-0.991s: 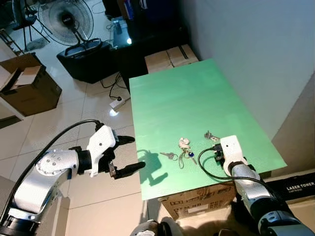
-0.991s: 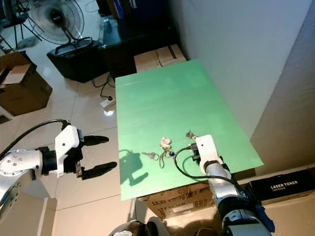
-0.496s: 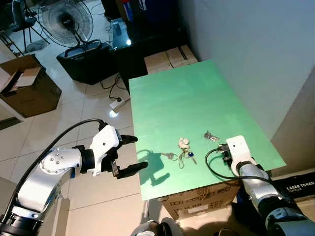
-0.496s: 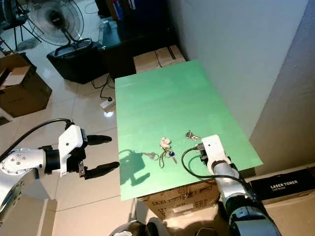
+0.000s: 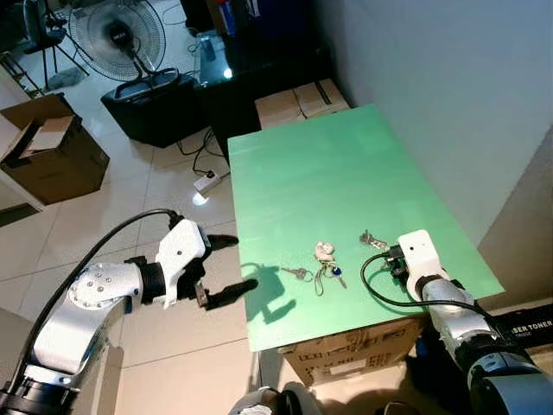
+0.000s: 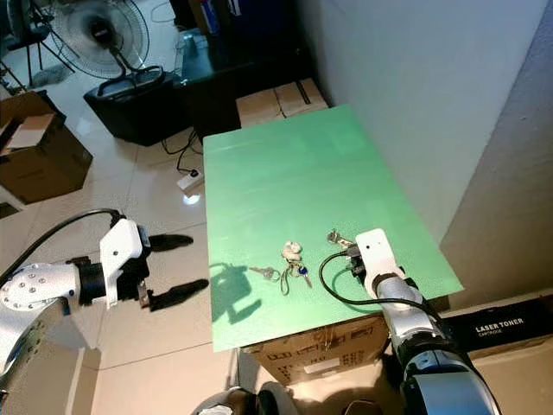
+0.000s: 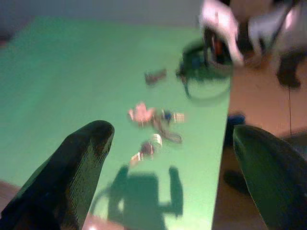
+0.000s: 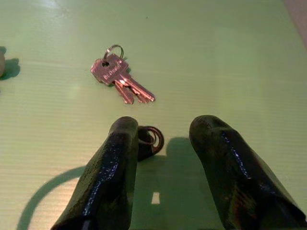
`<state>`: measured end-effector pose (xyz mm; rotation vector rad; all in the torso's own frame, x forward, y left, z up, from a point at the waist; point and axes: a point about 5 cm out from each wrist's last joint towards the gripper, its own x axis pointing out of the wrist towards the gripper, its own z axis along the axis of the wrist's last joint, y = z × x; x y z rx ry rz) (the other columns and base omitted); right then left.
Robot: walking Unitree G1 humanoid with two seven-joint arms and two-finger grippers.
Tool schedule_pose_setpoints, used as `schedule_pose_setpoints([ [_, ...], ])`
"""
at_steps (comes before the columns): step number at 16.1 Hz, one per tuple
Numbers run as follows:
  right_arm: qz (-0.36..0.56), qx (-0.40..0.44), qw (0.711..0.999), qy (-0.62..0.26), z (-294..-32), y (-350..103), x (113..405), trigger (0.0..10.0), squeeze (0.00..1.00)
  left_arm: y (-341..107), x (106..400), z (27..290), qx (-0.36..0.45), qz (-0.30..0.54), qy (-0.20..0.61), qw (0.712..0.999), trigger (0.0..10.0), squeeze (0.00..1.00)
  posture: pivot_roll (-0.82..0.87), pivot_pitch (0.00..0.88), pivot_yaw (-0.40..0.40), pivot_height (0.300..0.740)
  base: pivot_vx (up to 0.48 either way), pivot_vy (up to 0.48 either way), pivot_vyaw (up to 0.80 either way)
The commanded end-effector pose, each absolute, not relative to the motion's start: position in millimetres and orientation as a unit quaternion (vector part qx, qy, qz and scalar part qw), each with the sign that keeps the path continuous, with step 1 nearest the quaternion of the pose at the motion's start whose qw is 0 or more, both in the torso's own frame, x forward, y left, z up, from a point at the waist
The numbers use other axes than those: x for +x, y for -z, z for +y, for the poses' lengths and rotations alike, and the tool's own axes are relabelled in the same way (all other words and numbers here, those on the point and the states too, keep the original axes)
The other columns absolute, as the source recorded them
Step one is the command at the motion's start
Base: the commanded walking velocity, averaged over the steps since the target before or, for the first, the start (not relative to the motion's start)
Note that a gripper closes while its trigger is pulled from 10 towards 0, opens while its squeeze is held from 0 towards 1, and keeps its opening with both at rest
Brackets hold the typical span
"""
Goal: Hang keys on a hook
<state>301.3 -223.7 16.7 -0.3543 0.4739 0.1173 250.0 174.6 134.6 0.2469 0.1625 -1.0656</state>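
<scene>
On the green table (image 5: 320, 164) lie a bunch of keys with a white charm and a blue tag (image 5: 325, 263), a single key (image 5: 296, 274) left of it, and a small set of silver keys (image 5: 371, 238) (image 8: 120, 79) to the right. My right gripper (image 8: 166, 125) is open and low over the table just short of the small set. A dark ring (image 8: 152, 139) lies against one finger (image 8: 112, 163). My left gripper (image 5: 242, 262) is open and hovers over the floor off the table's left edge, pointing at the bunch (image 7: 153, 117).
A grey wall runs along the table's right side. On the floor to the left are a black case (image 5: 151, 104), a fan (image 5: 117, 30), an open cardboard box (image 5: 52, 151) and a power strip (image 5: 206, 180). A cardboard box (image 5: 346, 359) sits under the table's near edge.
My right gripper has edged to the right and a little away from the small key set. The left gripper has barely moved. The keys lie where they were.
</scene>
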Motion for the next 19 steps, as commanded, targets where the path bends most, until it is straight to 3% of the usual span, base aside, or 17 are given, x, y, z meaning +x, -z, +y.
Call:
schedule_pose_setpoints([
  [1,0.247,-0.168,0.952,-0.07,-217,-13,301,4.0,0.0,-140,252,181,0.101,0.055,0.494,0.862,10.0,0.0,0.07,0.091,0.236,0.74,0.0,0.0,0.0],
  [2,0.25,-0.168,0.951,-0.071,-217,-12,300,3.5,0.0,-142,252,178,0.094,0.044,0.499,0.86,10.0,0.0,0.07,0.092,0.234,0.74,0.0,0.0,0.0],
  [3,0.253,-0.167,0.95,-0.071,-217,-11,299,2.5,0.0,-143,251,175,0.09,0.035,0.505,0.858,10.0,0.0,0.07,0.095,0.231,0.74,0.0,0.0,0.0],
  [4,0.255,-0.167,0.95,-0.072,-217,-11,299,2.3,0.0,-144,251,173,0.089,0.033,0.507,0.857,10.0,0.0,0.07,0.095,0.231,0.74,0.0,0.0,0.0],
  [5,0.26,-0.165,0.949,-0.073,-217,-8,297,0.0,0.0,-145,250,172,0.09,0.026,0.507,0.857,10.0,0.0,0.07,0.095,0.228,0.74,0.0,0.0,0.0],
  [19,0.268,-0.154,0.948,-0.075,-214,-4,294,0.0,0.0,-140,240,176,0.099,0.041,0.531,0.841,10.0,0.0,0.07,0.109,0.234,0.74,0.0,0.0,0.0],
])
